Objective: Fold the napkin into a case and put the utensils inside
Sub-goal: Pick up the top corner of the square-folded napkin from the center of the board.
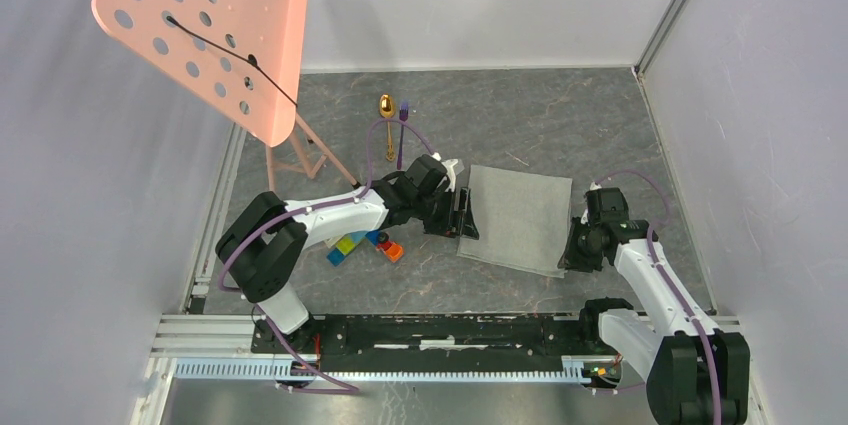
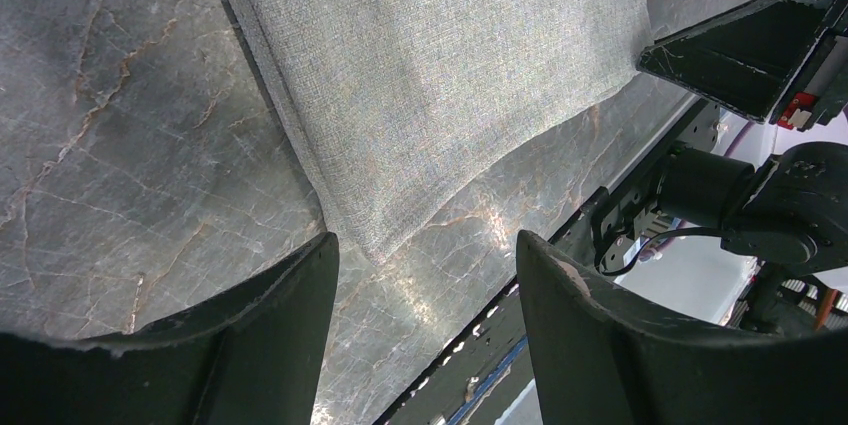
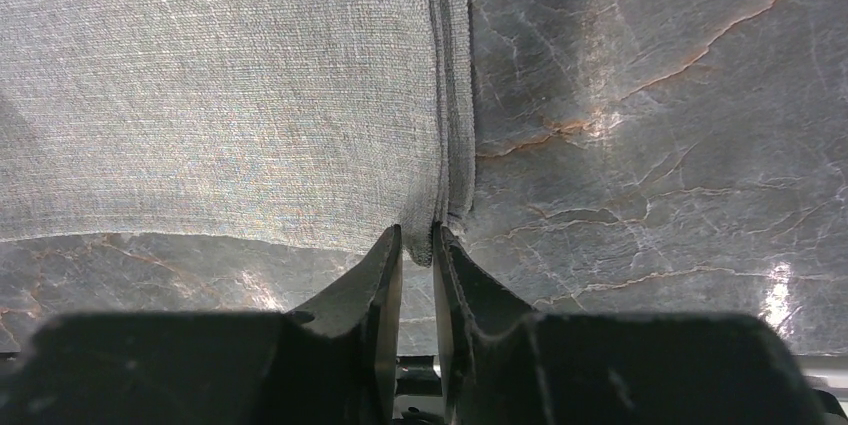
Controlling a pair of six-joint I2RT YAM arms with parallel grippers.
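Observation:
The grey-green napkin [image 1: 515, 217] lies flat in the middle of the table, folded with layered edges. My left gripper [image 1: 462, 213] is open at its left edge. In the left wrist view the napkin [image 2: 430, 75] has its near corner just ahead of the gap of the left gripper [image 2: 428, 265], with nothing held. My right gripper [image 1: 578, 250] is shut on the napkin's near right corner. In the right wrist view the right gripper [image 3: 417, 240] pinches the layered edge of the napkin [image 3: 220, 95]. The gold spoon [image 1: 387, 110] and purple fork [image 1: 402, 130] lie side by side at the far left.
A pink perforated stand [image 1: 200, 25] rises at the far left on a wooden easel. Colourful toy blocks [image 1: 365, 243] lie under the left arm. A black rail [image 1: 430, 330] runs along the near edge. White walls close in the table.

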